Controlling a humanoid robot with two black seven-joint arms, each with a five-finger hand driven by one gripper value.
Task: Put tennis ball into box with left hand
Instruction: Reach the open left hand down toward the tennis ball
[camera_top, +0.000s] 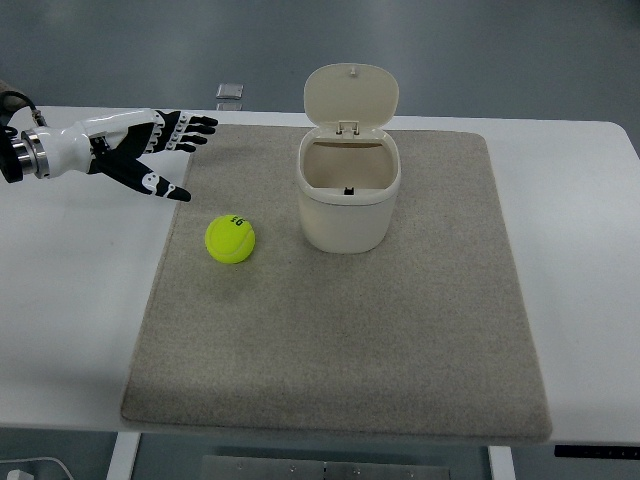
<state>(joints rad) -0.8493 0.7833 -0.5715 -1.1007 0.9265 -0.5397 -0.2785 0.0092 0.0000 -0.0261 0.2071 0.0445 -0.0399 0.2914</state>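
yellow tennis ball (230, 240) on mat (400, 350), open-lidded box (348, 195) beside it

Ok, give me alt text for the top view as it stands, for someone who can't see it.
The left hand, fingers spread and empty, hovers at the left edge of a grey mat, apart from a yellow tennis ball lying on the mat. To the ball's right stands a cream box with its hinged lid open.
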